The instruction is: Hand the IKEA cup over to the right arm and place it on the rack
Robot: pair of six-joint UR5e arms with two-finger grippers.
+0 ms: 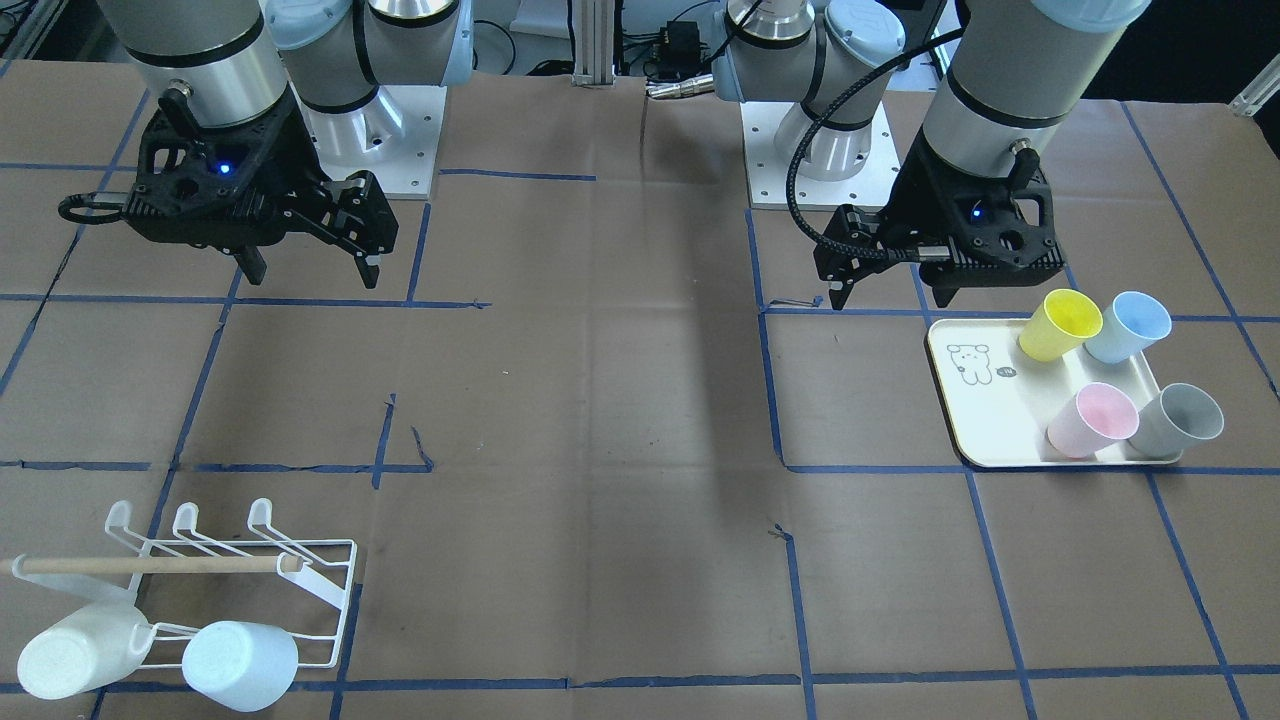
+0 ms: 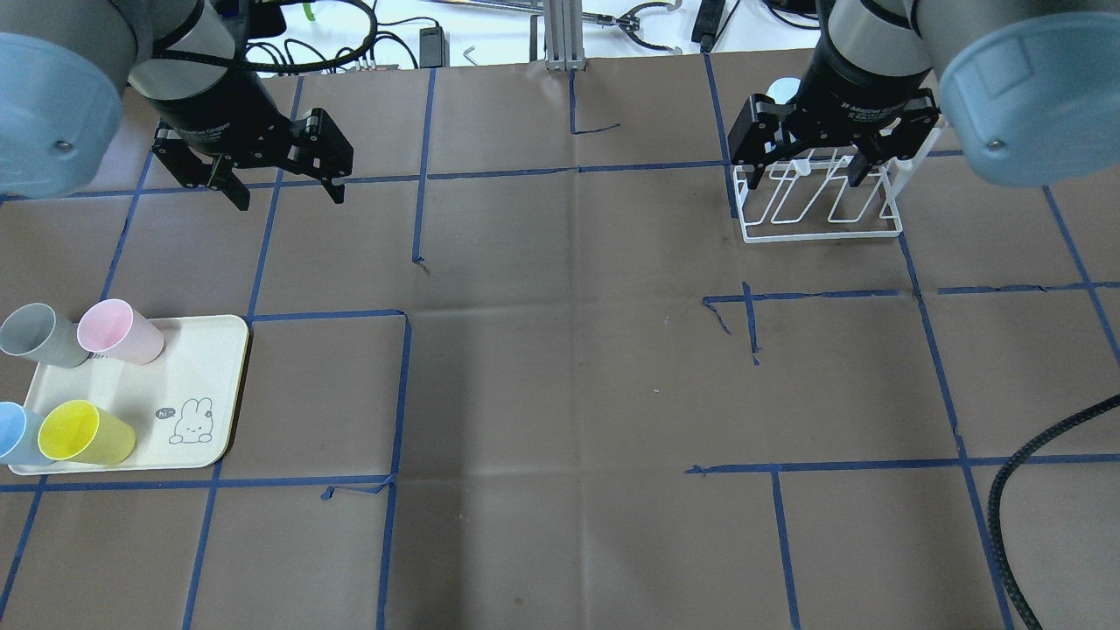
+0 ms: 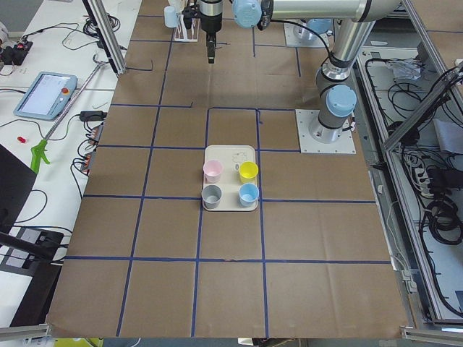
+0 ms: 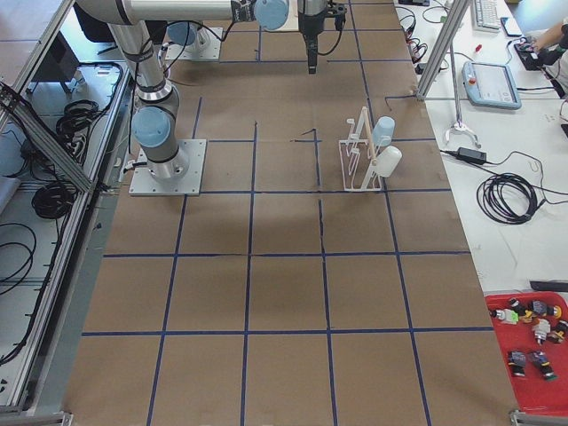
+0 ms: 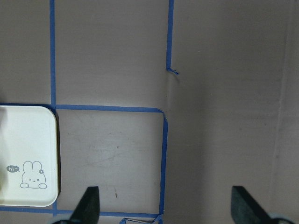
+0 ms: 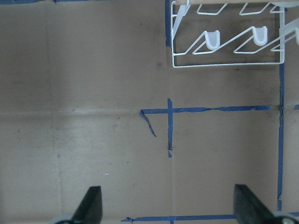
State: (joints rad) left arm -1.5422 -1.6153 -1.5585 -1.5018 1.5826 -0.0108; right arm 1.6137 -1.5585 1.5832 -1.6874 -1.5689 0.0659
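**On the Left-Hand Tray, Four Cups Stood While Both Pincers Hung Empty**

On the robot's left side of the table (image 1: 600,400) lay a cream tray (image 1: 985,420). It carried a yellow cup (image 1: 1058,325), a blue cup (image 1: 1125,327), a pink cup (image 1: 1090,420) and a grey cup (image 1: 1178,420). All four stood upright with their mouths up, so each long axis ran vertically. Nothing showed which one was meant to go next.

The left pincer (image 1: 892,296) hovered above the table, beside the tray rather than over it. Its own wrist camera caught only the tray's printed corner at the frame edge and no cup. This arm was plainly the nearer one, and the yellow and pink cups looked closest to it. The pickup would probably call for a sideways shift over the tray and then a descent.

Its fingers were spread wide, holding and touching nothing. The right pincer (image 2: 801,171) was likewise spread and empty, hanging over the table near the rack (image 2: 822,235), well apart from the tray.

The rack stood on the robot's right side and already bore a white cup (image 1: 70,655) and a pale blue cup (image 1: 240,665) on the prongs of one row. The other prongs in view were bare.
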